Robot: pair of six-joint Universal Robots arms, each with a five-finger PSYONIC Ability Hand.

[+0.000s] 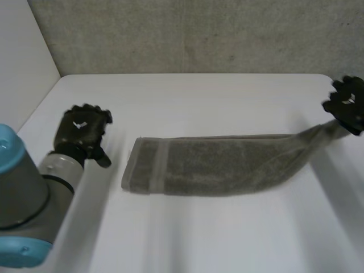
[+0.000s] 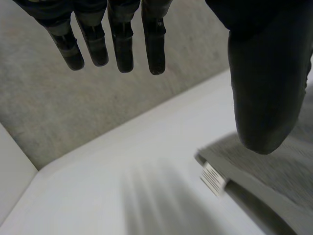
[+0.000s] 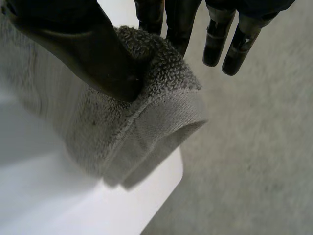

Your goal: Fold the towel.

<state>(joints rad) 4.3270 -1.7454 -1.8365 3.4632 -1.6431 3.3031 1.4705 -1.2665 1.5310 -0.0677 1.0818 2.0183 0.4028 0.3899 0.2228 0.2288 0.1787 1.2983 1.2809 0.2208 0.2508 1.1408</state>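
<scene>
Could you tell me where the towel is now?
In the head view the towel lies across the table, its right end pinched by the right robot hand.

Grey cylindrical left arm point(image 1: 34, 190) (light-blue caps point(image 1: 8, 149)), black segmented left hand point(image 1: 84, 129), black right hand point(image 1: 347, 105)

A white table point(image 1: 187, 239) carries 1 grey-brown towel point(image 1: 227, 166), folded lengthwise, stretched across its middle.
</scene>
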